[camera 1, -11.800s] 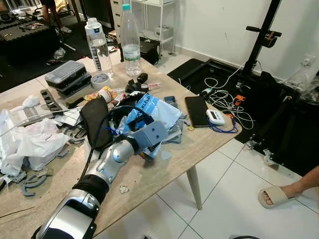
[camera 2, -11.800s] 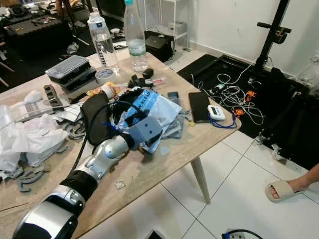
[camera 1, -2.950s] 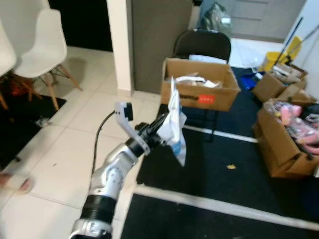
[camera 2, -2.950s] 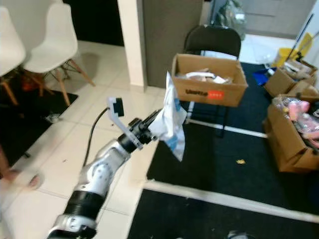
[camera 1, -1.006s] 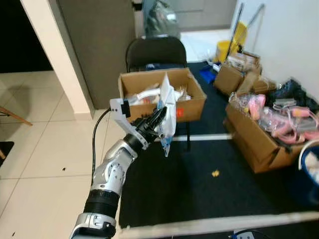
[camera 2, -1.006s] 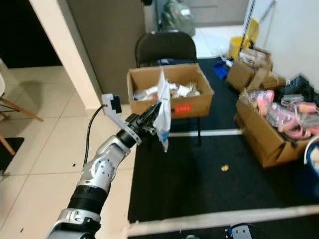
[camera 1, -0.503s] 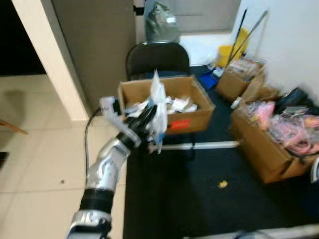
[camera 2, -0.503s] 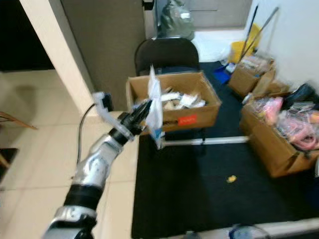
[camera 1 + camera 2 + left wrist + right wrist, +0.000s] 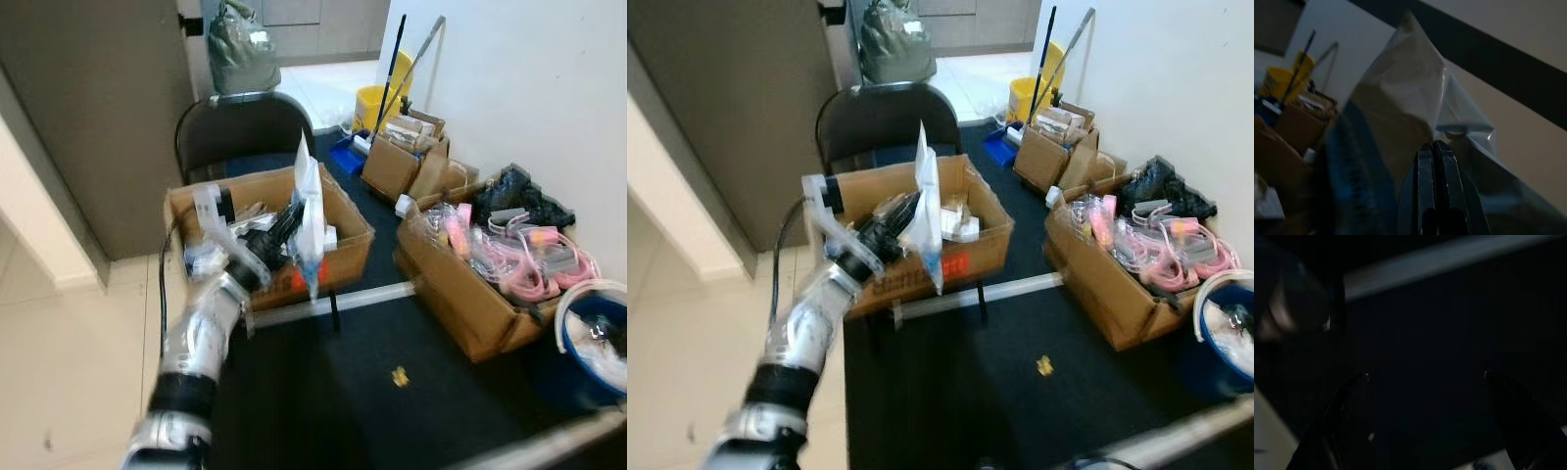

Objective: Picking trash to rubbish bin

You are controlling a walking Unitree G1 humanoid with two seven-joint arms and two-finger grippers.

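Pinching a white and blue plastic bag [image 9: 309, 220] above the open cardboard box [image 9: 348, 257] on a black chair [image 9: 235, 127], the left tool [image 9: 286, 223] shows clamped fingers [image 9: 1432, 166] wrist-side, while the right tool [image 9: 1425, 382] hangs spread in darkness.

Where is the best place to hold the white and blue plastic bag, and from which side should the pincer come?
Grip the plastic bag by its flat upper part, coming from the robot's left side, as the left pincer does now. The bag hangs limp and thin over the cardboard box, so pinching across its flat faces seems safest.
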